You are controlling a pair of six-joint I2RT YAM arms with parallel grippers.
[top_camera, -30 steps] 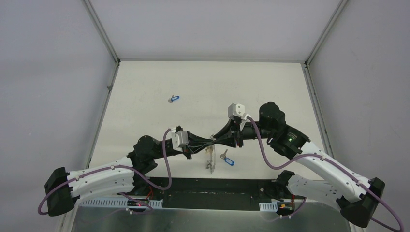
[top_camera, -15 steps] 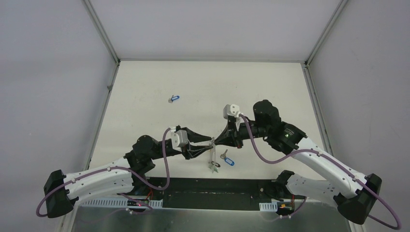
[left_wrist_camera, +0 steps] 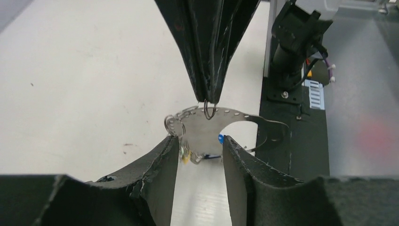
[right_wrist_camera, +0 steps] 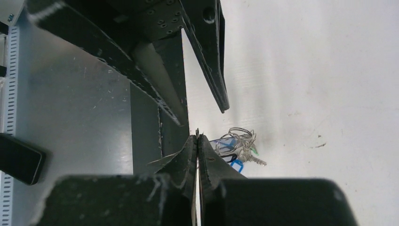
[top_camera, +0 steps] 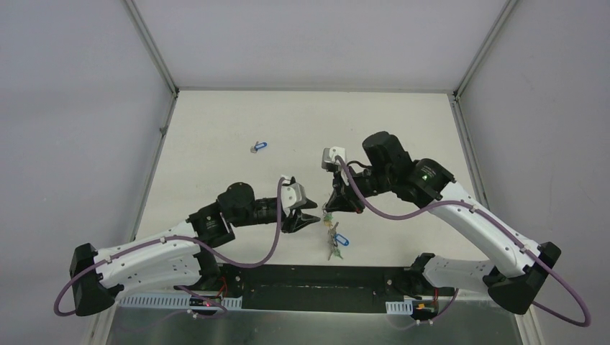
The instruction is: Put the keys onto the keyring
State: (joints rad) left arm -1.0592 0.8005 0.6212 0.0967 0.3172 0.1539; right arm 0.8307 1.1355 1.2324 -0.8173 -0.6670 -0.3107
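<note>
With the left gripper newly let go, jaws apart just beside the keyring, keep the right gripper pinched shut on that keyring, hanging over the near part of the table (keys dangling beneath), and hold it still before fetching the loose blue key.

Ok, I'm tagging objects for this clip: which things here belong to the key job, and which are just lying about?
Job: keyring; keys hanging from it; loose blue-tagged key on the table; right gripper pinching the keyring; left gripper open beside it.
Lying about: nothing loose; only the rig's black base plate and purple cables.
</note>
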